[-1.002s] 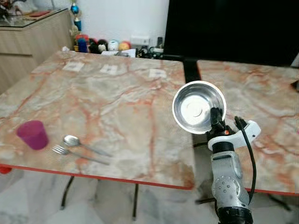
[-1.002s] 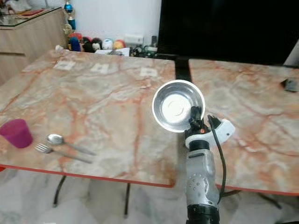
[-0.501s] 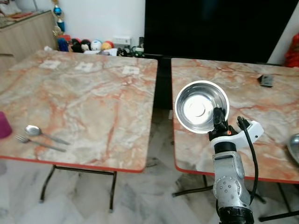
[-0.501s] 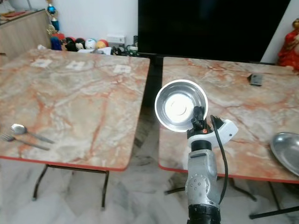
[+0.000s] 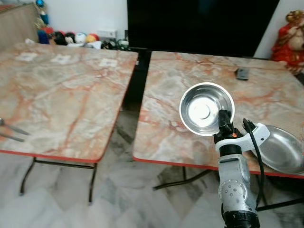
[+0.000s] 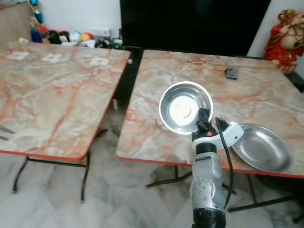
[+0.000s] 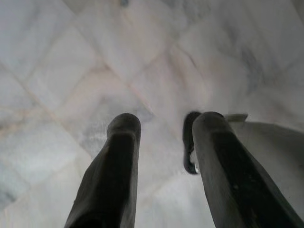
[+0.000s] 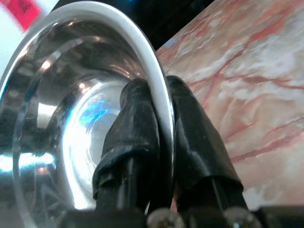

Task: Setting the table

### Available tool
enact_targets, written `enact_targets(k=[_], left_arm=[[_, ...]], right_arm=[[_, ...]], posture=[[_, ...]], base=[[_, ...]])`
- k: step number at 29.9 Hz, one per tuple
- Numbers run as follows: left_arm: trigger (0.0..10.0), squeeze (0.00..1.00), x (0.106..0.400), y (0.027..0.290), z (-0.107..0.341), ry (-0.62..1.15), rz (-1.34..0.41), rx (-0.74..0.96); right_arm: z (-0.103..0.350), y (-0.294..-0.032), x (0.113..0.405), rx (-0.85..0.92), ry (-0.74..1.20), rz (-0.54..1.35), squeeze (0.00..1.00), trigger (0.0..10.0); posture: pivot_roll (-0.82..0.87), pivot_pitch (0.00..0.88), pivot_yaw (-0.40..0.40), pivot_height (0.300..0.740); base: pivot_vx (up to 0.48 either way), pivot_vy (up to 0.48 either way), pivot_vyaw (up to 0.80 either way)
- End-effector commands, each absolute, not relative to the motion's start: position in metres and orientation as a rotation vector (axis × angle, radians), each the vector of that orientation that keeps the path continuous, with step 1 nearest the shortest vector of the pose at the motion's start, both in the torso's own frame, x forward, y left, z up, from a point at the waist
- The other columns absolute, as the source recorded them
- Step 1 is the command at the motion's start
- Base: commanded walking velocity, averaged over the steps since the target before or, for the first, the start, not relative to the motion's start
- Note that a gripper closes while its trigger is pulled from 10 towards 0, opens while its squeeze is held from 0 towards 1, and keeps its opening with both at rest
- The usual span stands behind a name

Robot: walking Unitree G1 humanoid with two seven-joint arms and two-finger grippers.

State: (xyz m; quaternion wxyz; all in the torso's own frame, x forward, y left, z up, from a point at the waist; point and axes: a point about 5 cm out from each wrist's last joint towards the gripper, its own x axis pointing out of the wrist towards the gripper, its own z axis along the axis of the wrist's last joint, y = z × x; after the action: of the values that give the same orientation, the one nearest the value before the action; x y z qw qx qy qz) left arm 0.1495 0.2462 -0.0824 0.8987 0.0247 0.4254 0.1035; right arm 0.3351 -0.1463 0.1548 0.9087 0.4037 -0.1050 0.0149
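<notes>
My right gripper is shut on the rim of a shiny steel bowl, held up in front of me with its inside facing me, over the near part of the right marble table. In the right wrist view the two black fingers pinch the bowl's rim between them. A steel plate lies at that table's near edge. The left gripper hangs open above the pale floor. At the left table's near edge, fork and spoon handles lie partly cut off.
Two marble tables with red edges stand side by side with a gap between them. A large black screen stands behind. A small dark object lies on the right table. A red figure stands at far right; toys at the back left.
The whole view has swung to the right: the left table slid leftward, the purple cup left the picture, and the steel plate came fully into sight. The bowl stays in my right gripper.
</notes>
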Motion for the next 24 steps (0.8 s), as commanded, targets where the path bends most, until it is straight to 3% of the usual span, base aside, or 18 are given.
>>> enact_targets(k=[1, 9, 24], left_arm=[[10.0, 0.00, 0.144, 0.243, -0.086, 0.907, 0.210, 0.042], [10.0, 0.00, 0.143, 0.244, -0.086, 0.913, 0.212, 0.043], [10.0, 0.00, 0.139, 0.248, -0.087, 0.926, 0.223, 0.044]], right_arm=[[0.163, -0.153, 0.336, 0.826, -0.252, 0.018, 0.00, 10.0], [0.163, -0.156, 0.337, 0.824, -0.252, -0.008, 0.00, 10.0], [0.162, -0.189, 0.343, 0.780, -0.257, -0.312, 0.00, 10.0]], posture=[[0.09, 0.116, -0.037, 0.740], [0.08, 0.132, -0.033, 0.740], [0.08, 0.153, -0.024, 0.740]], base=[[0.000, -0.420, 0.00], [0.000, -0.404, 0.00], [0.000, 0.000, 0.00]])
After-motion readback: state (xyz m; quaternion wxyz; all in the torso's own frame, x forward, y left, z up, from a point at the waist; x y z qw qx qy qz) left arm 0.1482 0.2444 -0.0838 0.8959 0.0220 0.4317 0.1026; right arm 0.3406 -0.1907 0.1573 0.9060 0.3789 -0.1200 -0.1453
